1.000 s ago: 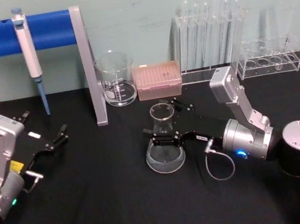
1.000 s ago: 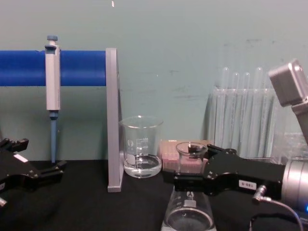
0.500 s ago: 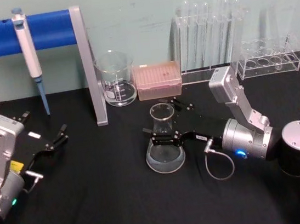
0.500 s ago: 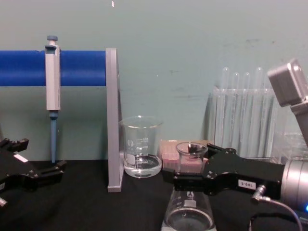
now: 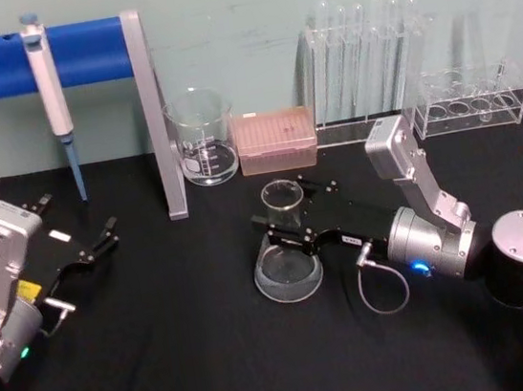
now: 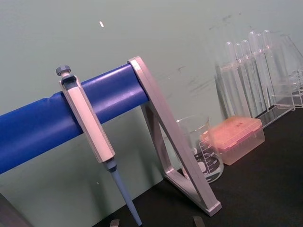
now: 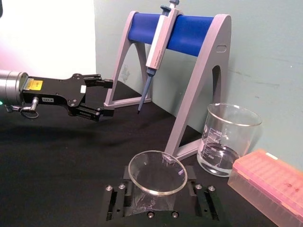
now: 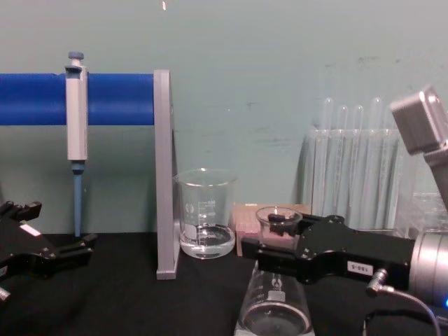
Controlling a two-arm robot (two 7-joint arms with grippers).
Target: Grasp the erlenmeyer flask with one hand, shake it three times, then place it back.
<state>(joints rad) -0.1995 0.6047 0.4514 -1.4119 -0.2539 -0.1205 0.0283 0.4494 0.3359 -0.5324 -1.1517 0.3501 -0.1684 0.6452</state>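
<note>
The erlenmeyer flask (image 5: pixel 287 267) stands upright on the black table, mid-front, with a little clear liquid in its wide base (image 8: pixel 274 311). My right gripper (image 5: pixel 285 217) reaches in from the right. Its long black jaws are closing on the flask's neck just under the flared rim (image 7: pixel 157 171), one jaw on each side. From the side, the right gripper (image 8: pixel 271 241) is closing around the neck while the base rests on the table. My left gripper (image 5: pixel 79 217) is parked at the left, open and holding nothing. The left gripper (image 7: pixel 101 97) also appears far off in the right wrist view.
A glass beaker (image 5: pixel 203 150) with some liquid and a pink tip box (image 5: pixel 275 140) stand just behind the flask. A pipette (image 5: pixel 46 79) hangs on the blue-barred grey stand (image 5: pixel 152 113) at back left. Test tube racks (image 5: pixel 364 57) line the back right.
The right gripper's jaws are closing in on the flask's neck. The flask stays on the table and the left arm has not moved.
</note>
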